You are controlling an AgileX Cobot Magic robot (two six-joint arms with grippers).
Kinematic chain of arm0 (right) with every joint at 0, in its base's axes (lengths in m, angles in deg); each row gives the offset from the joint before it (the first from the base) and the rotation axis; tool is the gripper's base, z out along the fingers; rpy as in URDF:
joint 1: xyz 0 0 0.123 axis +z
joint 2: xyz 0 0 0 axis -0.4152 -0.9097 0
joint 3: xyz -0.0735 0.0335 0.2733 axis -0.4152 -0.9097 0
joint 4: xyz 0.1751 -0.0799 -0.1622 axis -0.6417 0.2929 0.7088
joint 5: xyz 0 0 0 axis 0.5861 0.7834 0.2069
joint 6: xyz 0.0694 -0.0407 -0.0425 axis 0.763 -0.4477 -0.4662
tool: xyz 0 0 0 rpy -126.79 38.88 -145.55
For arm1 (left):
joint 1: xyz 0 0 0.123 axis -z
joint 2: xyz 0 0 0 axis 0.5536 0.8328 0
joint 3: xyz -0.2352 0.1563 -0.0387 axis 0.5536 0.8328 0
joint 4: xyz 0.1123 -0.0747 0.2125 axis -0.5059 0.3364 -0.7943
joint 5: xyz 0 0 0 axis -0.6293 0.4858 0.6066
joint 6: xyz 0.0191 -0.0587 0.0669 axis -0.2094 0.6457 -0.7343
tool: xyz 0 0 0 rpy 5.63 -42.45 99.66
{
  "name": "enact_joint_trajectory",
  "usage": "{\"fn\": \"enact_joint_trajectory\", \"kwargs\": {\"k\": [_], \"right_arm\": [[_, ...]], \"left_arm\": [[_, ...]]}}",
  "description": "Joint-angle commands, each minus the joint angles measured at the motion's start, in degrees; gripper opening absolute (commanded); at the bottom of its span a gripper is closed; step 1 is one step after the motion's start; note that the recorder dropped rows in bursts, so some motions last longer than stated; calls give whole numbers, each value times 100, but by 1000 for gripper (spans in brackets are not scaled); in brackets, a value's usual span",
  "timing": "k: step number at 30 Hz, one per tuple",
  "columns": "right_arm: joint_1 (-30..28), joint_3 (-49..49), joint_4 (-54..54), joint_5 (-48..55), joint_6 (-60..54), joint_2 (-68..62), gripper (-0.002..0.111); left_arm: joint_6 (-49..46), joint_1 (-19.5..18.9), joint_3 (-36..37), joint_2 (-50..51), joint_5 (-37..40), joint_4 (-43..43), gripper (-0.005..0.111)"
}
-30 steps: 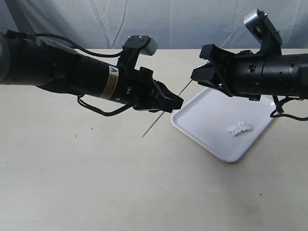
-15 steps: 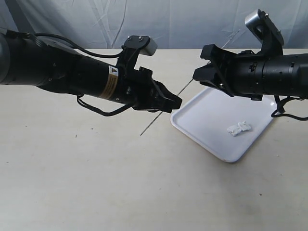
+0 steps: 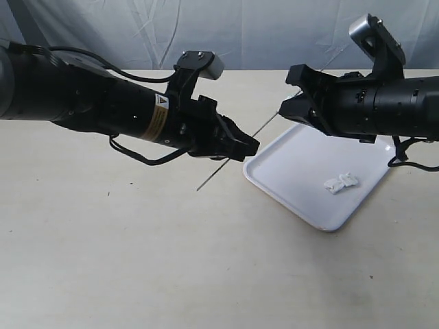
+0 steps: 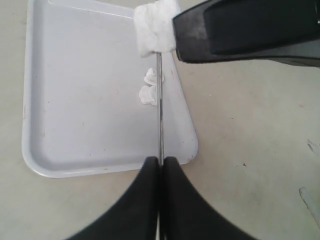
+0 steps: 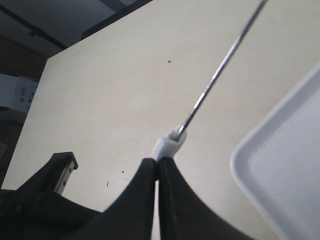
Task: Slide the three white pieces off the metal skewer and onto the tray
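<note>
- Nearest the camera, the table (image 3: 137, 274) shows a matte, pale beige top.
- Above it, the left gripper (image 4: 160, 161) has its smooth, black, tapered fingers clenched on the metal skewer (image 4: 159, 120). This is a very thin, straight grey rod, held aloft on a slant, with its lower end poking out free past the fingers.
- Just beyond, the tray (image 3: 288, 164) lies flat on the table. It is glossy white plastic, rectangular, with rounded corners and a low raised rim.
- On the tray floor, towards its right side, rest two white pieces (image 3: 341, 183), soft, irregular lumps lying close together.
- Farther along the rod, the third white piece (image 5: 167, 145) is threaded on the skewer, butted against the tips of the right gripper (image 5: 159, 161).
- The right gripper's black fingers are pressed together about the rod.
- Behind all, a creased blue-grey cloth backdrop (image 3: 260, 27) hangs.
</note>
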Motion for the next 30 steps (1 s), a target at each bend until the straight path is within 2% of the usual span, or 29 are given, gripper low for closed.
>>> {"fn": "enact_joint_trajectory", "kwargs": {"k": [1,8,19,25,30], "right_arm": [[-15,200,-52,-714,-29,36,-1],[-15,456,-52,-1584,-17,199,-1],[-15,456,-52,-3006,-47,302,-1],[-15,456,48,-3326,-67,302,-1],[-15,311,-47,-3135,-77,273,-1]], "left_arm": [[192,6,3,-45,-192,-377,0],[368,6,47,-45,-509,-451,0],[368,6,463,-45,-536,-451,0],[368,6,566,-45,-447,-451,0],[344,6,564,-45,-105,-451,0]]}}
